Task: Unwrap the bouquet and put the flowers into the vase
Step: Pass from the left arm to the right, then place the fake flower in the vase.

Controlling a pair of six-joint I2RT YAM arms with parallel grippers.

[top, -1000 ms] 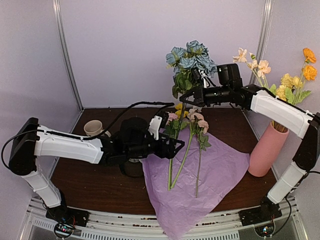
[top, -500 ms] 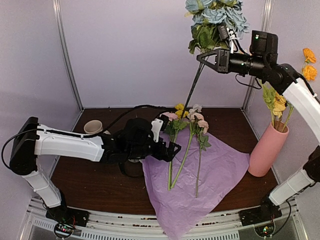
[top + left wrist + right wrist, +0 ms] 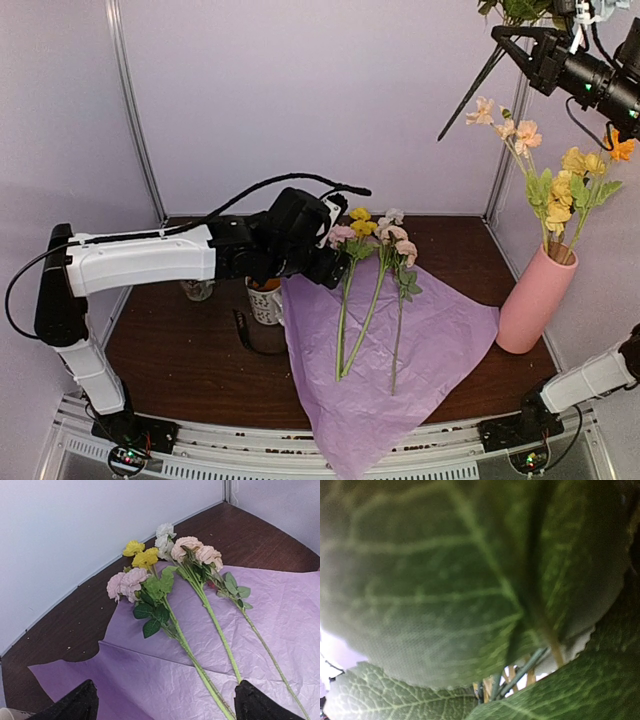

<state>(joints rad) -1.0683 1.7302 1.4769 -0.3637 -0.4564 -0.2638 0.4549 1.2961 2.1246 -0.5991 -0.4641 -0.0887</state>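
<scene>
The flowers (image 3: 372, 290) are now in three places. Several peach, yellow and orange blooms (image 3: 560, 190) stand in the pink vase (image 3: 533, 300) at the right of the counter (image 3: 180, 350). Three stems (image 3: 212, 620) lie side by side on the opened lilac tissue paper (image 3: 440, 340). One leafy stem (image 3: 470, 95) is in the air.

Changes over the last second:
1. The right hand (image 3: 515, 50) has risen from mid-height behind the paper to the top right corner of the overhead view. It is pinching the airborne stem. A second ago this stem's blue blooms were in full view; they are now cut off by the upper frame edge. The right wrist view shows green leaves with some stems between them.
2. The left hand (image 3: 165, 707) has risen a little higher above the table and moved toward the flower heads. Its fingertips (image 3: 70, 705) are spread to full width, and it holds nothing.
3. A white patterned mug (image 3: 265, 302) under the left arm is now exposed.

In my assessment, unwrapping is complete and transfer is under way. The free end of the lifted stem slants down and left, away from the vase. I judge that it must be brought upright over the mouth before lowering, keeping clear of the blooms already in the vase.
</scene>
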